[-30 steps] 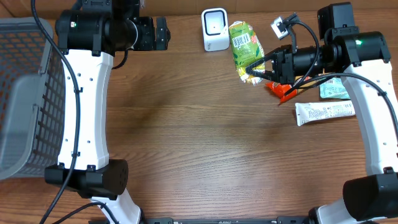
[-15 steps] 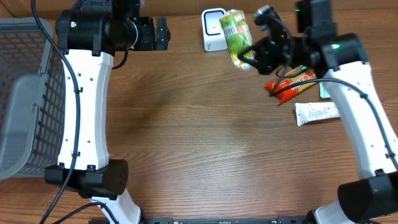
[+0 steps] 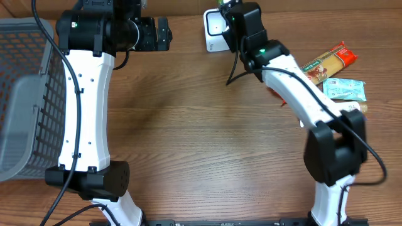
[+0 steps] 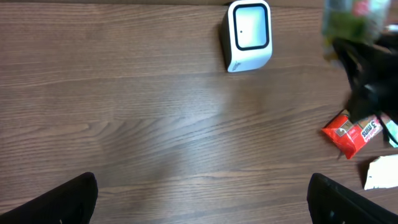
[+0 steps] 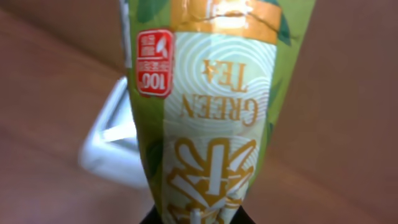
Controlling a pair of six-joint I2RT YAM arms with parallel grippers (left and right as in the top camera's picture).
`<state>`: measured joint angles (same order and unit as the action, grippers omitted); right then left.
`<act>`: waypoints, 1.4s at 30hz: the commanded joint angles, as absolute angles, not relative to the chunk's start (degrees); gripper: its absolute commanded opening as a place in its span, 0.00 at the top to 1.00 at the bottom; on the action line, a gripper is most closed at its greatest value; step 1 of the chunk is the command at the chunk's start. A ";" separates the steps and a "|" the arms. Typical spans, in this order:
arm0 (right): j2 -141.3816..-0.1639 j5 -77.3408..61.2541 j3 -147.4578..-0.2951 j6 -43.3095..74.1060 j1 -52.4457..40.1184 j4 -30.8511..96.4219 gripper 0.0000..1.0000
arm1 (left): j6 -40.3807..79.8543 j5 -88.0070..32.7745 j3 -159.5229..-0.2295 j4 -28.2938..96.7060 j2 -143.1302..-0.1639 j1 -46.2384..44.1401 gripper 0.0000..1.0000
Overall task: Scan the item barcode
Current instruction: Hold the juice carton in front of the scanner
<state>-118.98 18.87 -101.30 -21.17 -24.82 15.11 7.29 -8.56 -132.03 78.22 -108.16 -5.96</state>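
The right claw (image 5: 199, 218) is clamped on the end of a green tea pouch (image 5: 211, 106) nearest its wrist camera. The pouch rises up the middle of that view, with its lettering upside down and a red label at its upper left. Behind the pouch, at the left of that view, the white barcode scanner (image 5: 115, 146) sits on the brown wooden bench (image 5: 43, 74). From overhead the right arm (image 3: 295, 94) stretches from the lower right up to the top centre of the frame. Its wrist is just beside the scanner (image 3: 215, 28) and covers the pouch, so the pouch cannot be made out from there. The left wrist view catches the pouch (image 4: 349, 18) as a green blur in the upper right corner, above the dark right claw and to the right of the scanner's screen face. The left claw (image 4: 202, 186) hangs with its 2 fingers wide apart above the wood, near the top left of the overhead frame. Toward the right of the bench lie a pasta pack (image 3: 330, 63), a pale green packet (image 3: 344, 89), a red snack wrapper (image 4: 351, 132) and a white tube (image 4: 382, 172). A grey mesh basket (image 3: 25, 94) stands at the far left edge
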 commanded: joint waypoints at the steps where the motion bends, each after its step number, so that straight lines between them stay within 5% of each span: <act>1: -122.10 28.36 -103.09 -36.05 -24.64 6.09 0.96 | 6.39 -8.40 -132.38 78.17 -108.47 -6.02 0.01; 13: -133.71 32.14 -103.09 -54.30 -24.64 -10.92 0.96 | 6.39 -8.40 -132.38 78.17 -108.47 -6.02 0.00; 42: -136.42 35.68 -103.09 -55.18 -24.97 -12.60 0.96 | 6.39 -8.43 -132.38 78.17 -108.47 -6.02 0.01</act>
